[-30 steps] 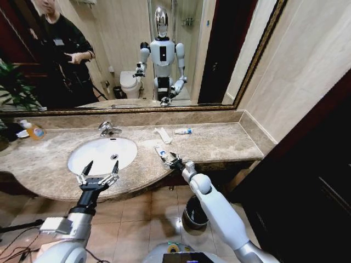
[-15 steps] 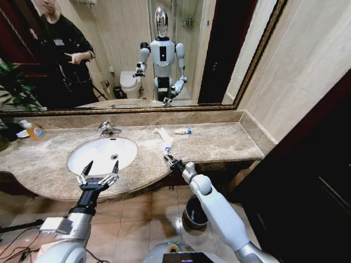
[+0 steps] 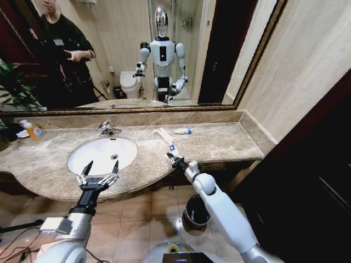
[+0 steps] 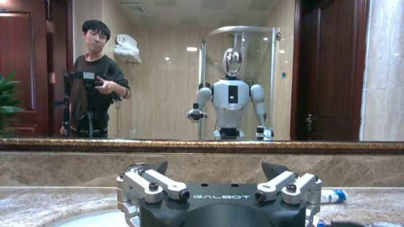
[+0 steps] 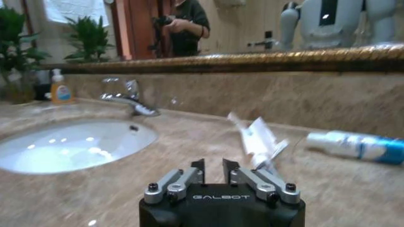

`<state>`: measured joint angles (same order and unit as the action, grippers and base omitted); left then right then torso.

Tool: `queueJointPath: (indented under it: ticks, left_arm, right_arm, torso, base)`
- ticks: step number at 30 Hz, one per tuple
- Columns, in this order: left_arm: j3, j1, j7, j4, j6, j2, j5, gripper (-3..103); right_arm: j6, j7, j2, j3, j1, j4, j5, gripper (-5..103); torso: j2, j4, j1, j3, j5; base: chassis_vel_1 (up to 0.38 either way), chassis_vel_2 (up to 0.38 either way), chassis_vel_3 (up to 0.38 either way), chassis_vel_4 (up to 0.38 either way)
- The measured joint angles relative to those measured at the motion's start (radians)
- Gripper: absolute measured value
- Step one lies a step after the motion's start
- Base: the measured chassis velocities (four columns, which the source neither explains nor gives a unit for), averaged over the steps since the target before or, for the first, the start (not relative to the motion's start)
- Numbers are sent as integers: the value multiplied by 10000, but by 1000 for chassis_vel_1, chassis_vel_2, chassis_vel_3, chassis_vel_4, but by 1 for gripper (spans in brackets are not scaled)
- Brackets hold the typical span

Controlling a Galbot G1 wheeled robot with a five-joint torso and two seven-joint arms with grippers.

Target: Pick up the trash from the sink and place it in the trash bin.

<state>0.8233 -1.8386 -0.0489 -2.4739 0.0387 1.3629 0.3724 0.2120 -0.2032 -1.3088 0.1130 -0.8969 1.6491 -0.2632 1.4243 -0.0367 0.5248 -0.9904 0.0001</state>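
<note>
Fingers, right: the right gripper (image 3: pixel 173 159) has its fingers (image 5: pixel 189 178) nearly together with only a thin gap; whether they pinch anything cannot be told.
Fingers, left: the left gripper (image 3: pixel 99 172) is spread wide, hovering at the near edge of the sink (image 3: pixel 102 154), idle.
Change: a second ago the right gripper hung over the small packet at the counter (image 3: pixel 219 141) edge; it has since risen slightly but is still at the counter edge.
Trash: the flat white packet lies on the marble just beyond the right gripper; the white-and-blue tube (image 3: pixel 183 131) rests nearer the mirror.
Trash bin: the trash bin (image 3: pixel 196 211) stands on the floor below the right arm.
Meaning: the right arm seems to be working the counter items; none has reached the bin yet.
</note>
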Motion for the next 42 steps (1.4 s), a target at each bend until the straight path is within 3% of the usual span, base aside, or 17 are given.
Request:
queueJointPath:
  ticks: [4, 7, 8, 11, 12, 17, 21, 29, 38, 42]
  left_arm:
    - [-1, 0, 0, 0, 0, 0, 0, 100]
    - [0, 0, 0, 0, 0, 0, 0, 100]
    - [0, 0, 0, 0, 0, 0, 0, 100]
    - [0, 0, 0, 0, 0, 0, 0, 100]
    - [0, 0, 0, 0, 0, 0, 0, 100]
    - [0, 0, 0, 0, 0, 0, 0, 100]
    - [0, 0, 0, 0, 0, 0, 0, 100]
    - [0, 0, 0, 0, 0, 0, 0, 100]
    - [0, 0, 0, 0, 0, 0, 0, 100]
    - [0, 0, 0, 0, 0, 0, 0, 100]
  right_arm:
    - [56, 195, -4, -12, 485, -401, -169, 31]
    - [58, 252, -175, -122, 1142, -1144, -212, 47]
    - [58, 252, -175, -122, 1142, -1144, -212, 47]
    - [42, 266, -325, -271, 1452, -1592, -213, 63]
    - [42, 266, -325, -271, 1452, -1592, -213, 63]
    - [16, 310, -582, -360, 1568, -2070, -210, 85]
    - [-3, 385, -694, -326, 1645, -2369, -199, 94]
    - [18, 684, -778, -222, 1733, -2698, -185, 77]
    - [69, 1001, -859, -253, 1599, -2714, 26, 41]
    - [81, 1131, -939, -285, 1626, -2713, 84, 32]
  torso:
    - [0, 1, 1, -1, 0]
    - [0, -1, 1, -1, -1]
    - [0, -1, 1, -1, -1]
    - [-1, -1, 1, -1, -1]
    - [-1, -1, 1, -1, -1]
    - [0, -1, 1, -1, -1]
    - [0, -1, 1, -1, -1]
    - [0, -1, 2, -1, -1]
    - [0, 0, 2, 0, -1]
    - [0, -1, 2, 0, -1]
  base:
    - [0, 0, 0, 0]
    - [0, 0, 0, 0]
    - [0, 0, 0, 0]
    - [0, 0, 0, 0]
    - [0, 0, 0, 0]
    - [0, 0, 0, 0]
    - [0, 0, 0, 0]
    - [0, 0, 0, 0]
    - [0, 0, 0, 0]
    - [0, 0, 0, 0]
